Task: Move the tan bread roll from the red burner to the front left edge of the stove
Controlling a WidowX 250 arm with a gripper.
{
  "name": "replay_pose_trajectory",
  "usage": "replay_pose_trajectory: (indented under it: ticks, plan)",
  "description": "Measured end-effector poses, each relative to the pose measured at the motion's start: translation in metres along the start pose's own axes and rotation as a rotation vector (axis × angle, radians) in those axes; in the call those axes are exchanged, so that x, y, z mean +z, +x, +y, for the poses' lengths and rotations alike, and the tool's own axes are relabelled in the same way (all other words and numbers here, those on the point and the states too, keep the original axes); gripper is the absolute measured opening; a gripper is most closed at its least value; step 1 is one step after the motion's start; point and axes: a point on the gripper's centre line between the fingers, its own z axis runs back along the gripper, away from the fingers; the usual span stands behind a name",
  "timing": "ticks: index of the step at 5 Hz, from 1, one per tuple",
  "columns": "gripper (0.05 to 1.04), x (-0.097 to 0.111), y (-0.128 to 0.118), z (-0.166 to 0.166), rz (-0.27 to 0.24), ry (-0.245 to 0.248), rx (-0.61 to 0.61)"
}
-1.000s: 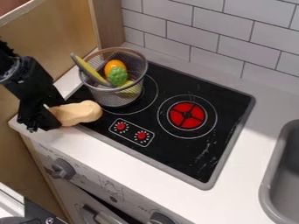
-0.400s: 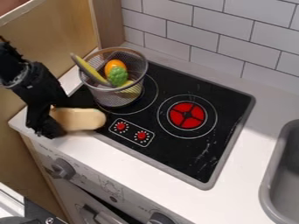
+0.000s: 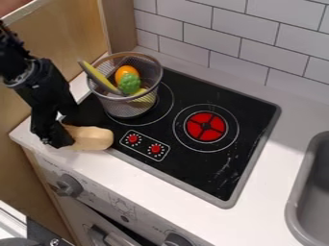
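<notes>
Pinching, seemingly, smooth tan oblong toy [image 3: 94, 138] by one end: black gripper [image 3: 65, 133]; free end blunt, rounded.

From here I see a smooth, pale tan toy food piece [image 3: 95, 139], longish with a rounded free end, lying roughly level over the edge of the black stovetop [image 3: 248, 145] near its red knobs [image 3: 155, 149], its other end at the black gripper [image 3: 66, 132].
</notes>
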Motion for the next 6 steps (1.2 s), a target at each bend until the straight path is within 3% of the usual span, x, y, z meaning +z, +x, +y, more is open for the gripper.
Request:
replay_pose_trajectory:
  ticks: [4,6]
  plan:
    - [0.995,0.037,0.029,-0.002,0.112,-0.021,0.043]
    - [0.995,0.061,0.056,-0.017,0.155,-0.022,0.124]
